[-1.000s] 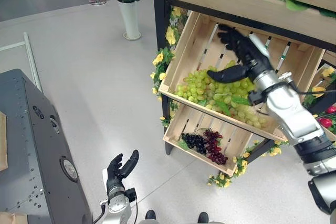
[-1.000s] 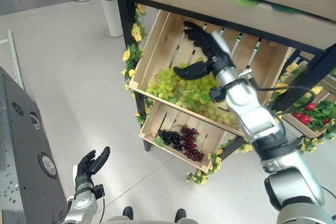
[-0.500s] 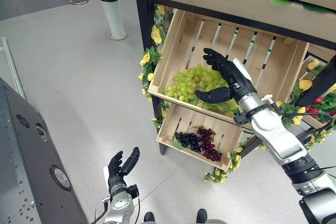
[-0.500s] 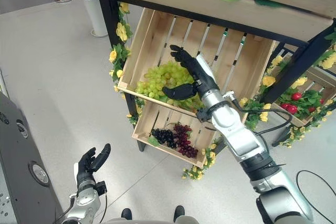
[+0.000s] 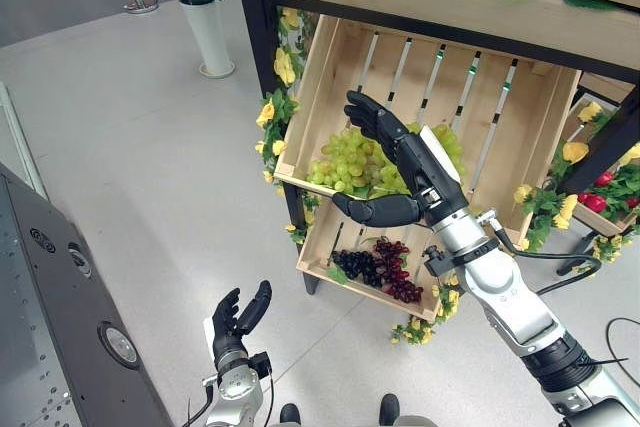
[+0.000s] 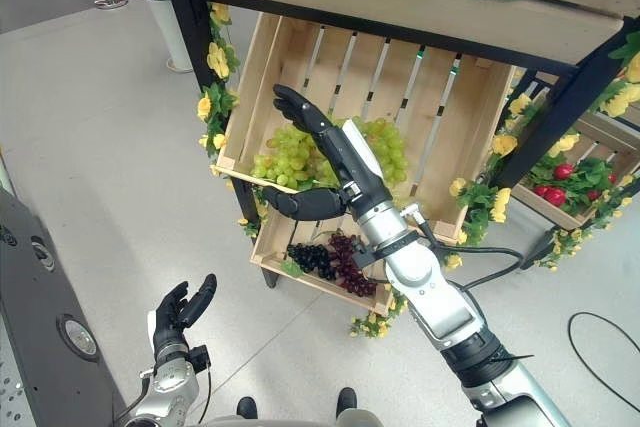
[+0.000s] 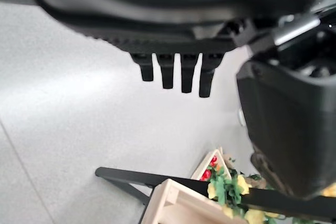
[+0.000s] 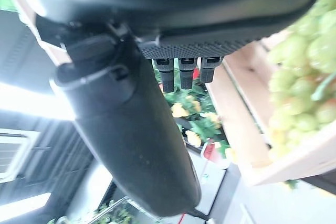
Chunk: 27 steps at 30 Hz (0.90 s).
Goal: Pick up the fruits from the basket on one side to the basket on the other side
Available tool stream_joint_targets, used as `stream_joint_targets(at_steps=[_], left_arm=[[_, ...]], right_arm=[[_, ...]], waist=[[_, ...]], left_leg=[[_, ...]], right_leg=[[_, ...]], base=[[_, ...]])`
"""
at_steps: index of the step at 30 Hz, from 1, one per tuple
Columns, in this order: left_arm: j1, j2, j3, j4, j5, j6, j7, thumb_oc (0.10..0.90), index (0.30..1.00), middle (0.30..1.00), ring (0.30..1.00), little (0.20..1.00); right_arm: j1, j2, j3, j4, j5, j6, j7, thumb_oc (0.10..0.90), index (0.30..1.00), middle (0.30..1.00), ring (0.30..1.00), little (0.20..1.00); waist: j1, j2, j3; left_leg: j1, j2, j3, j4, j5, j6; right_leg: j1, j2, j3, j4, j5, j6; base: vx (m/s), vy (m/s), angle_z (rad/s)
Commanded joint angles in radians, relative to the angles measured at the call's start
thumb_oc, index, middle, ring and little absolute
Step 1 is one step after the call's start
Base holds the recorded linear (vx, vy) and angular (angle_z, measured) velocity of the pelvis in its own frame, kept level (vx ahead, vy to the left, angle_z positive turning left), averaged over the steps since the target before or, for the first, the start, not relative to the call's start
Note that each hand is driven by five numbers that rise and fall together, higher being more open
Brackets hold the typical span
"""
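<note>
We see the right hand (image 5: 405,162) in front of the upper crate (image 5: 520,107), fingers straight, thumb spread, nothing in it. Green grapes (image 5: 345,159) lie in that crate's lower left corner, just behind the hand. Dark grapes (image 5: 380,269) sit in the lower crate (image 5: 318,247). Our left hand (image 5: 237,319) hangs low over the floor (image 5: 140,147), fingers relaxed, empty.

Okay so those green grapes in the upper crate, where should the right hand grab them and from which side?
Probably from above and the open front: the green grapes lie heaped against the upper crate's low front lip, slatted back behind. Curl round the top of the heap. The right hand, open, is already over it.
</note>
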Motion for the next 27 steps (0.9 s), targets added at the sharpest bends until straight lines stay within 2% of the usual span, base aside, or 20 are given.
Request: stream_joint_targets(at_steps=[1,4,8,12,13,14,15,19,24,27], left_arm=[[-0.114,0.020,-0.047,-0.011,0.017,-0.068,0.017,0.800,0.900,0.900,0.900,0.900],[-0.115,0.017,-0.060,-0.008,0.022,-0.067,0.017,0.800,0.900,0.900,0.900,0.900],[-0.123,0.016,-0.073,-0.010,0.023,-0.061,0.021,0.800,0.900,0.900,0.900,0.900],[-0.130,0.022,-0.080,-0.013,0.016,-0.052,0.013,0.800,0.900,0.900,0.900,0.900],[-0.130,0.024,-0.082,-0.014,0.017,-0.050,0.008,0.800,0.900,0.900,0.900,0.900],[-0.130,0.024,-0.082,-0.014,0.017,-0.050,0.008,0.800,0.900,0.900,0.900,0.900],[-0.129,0.024,-0.085,-0.009,0.018,-0.049,0.003,0.800,0.900,0.900,0.900,0.900],[-0.124,0.024,-0.084,0.009,0.020,-0.049,-0.013,0.800,0.900,0.900,0.900,0.900],[-0.121,0.021,-0.086,0.034,0.028,-0.024,-0.029,0.800,0.900,0.900,0.900,0.900],[-0.106,0.013,-0.108,0.097,0.044,0.015,-0.066,0.800,0.900,0.900,0.900,0.900]], right_arm=[[-0.114,0.032,0.015,-0.141,0.046,-0.177,0.035,0.800,0.900,0.900,0.900,0.900],[-0.120,0.046,0.046,-0.161,-0.027,-0.215,0.042,0.800,0.900,0.900,0.900,0.900],[-0.143,0.047,0.083,-0.166,-0.030,-0.215,0.083,0.800,0.900,0.900,0.900,0.900],[-0.177,0.048,0.131,-0.152,0.049,-0.172,0.177,0.800,0.900,0.900,0.900,0.900],[-0.185,0.055,0.149,-0.142,0.114,-0.134,0.226,0.800,0.900,0.900,0.900,0.900],[-0.185,0.055,0.149,-0.141,0.114,-0.134,0.227,0.800,0.900,0.900,0.900,0.900],[-0.180,0.067,0.171,-0.118,0.170,-0.091,0.258,0.800,0.900,0.900,0.900,0.900],[-0.129,0.102,0.201,-0.038,0.263,-0.015,0.291,0.800,0.900,0.900,0.900,0.900],[-0.034,0.150,0.232,0.110,0.285,0.019,0.317,0.800,0.900,0.900,0.900,0.900],[0.064,0.189,0.255,0.290,0.273,0.014,0.329,0.800,0.900,0.900,0.900,0.900]], waist=[[0.012,-0.012,-0.027],[0.017,-0.009,-0.029],[0.025,-0.006,-0.028],[0.038,-0.004,-0.027],[0.045,-0.004,-0.027],[0.045,-0.004,-0.027],[0.052,-0.005,-0.030],[0.063,-0.006,-0.034],[0.076,-0.008,-0.029],[0.084,-0.009,-0.020]], left_leg=[[0.024,-0.022,-0.025,0.008,-0.113,0.001],[0.022,-0.025,-0.032,0.008,-0.113,0.001],[0.017,-0.028,-0.040,0.008,-0.113,0.004],[0.013,-0.032,-0.051,0.008,-0.112,0.004],[0.011,-0.034,-0.057,0.008,-0.111,0.004],[0.011,-0.034,-0.057,0.008,-0.111,0.004],[0.010,-0.037,-0.064,0.008,-0.110,0.003],[0.009,-0.043,-0.077,0.008,-0.108,0.002],[0.002,-0.050,-0.091,0.008,-0.104,0.005],[-0.008,-0.064,-0.114,0.008,-0.098,0.017]], right_leg=[[0.047,-0.055,-0.001,0.008,-0.031,0.028],[0.048,-0.056,-0.006,0.008,-0.033,0.028],[0.047,-0.058,-0.011,0.009,-0.034,0.028],[0.050,-0.060,-0.022,0.009,-0.036,0.028],[0.052,-0.061,-0.029,0.010,-0.037,0.027],[0.053,-0.061,-0.029,0.010,-0.037,0.027],[0.056,-0.063,-0.037,0.010,-0.037,0.027],[0.064,-0.067,-0.053,0.014,-0.040,0.027],[0.064,-0.075,-0.073,0.029,-0.045,0.031],[0.051,-0.083,-0.080,0.065,-0.056,0.034]], base=[[0.00,0.000,0.00],[0.00,0.000,0.00],[0.00,0.000,0.00],[0.00,-0.006,0.05],[0.01,-0.006,0.14],[0.02,-0.008,0.16],[0.02,0.001,0.11],[0.03,0.009,0.05],[0.01,0.027,0.15],[-0.02,0.049,0.21]])
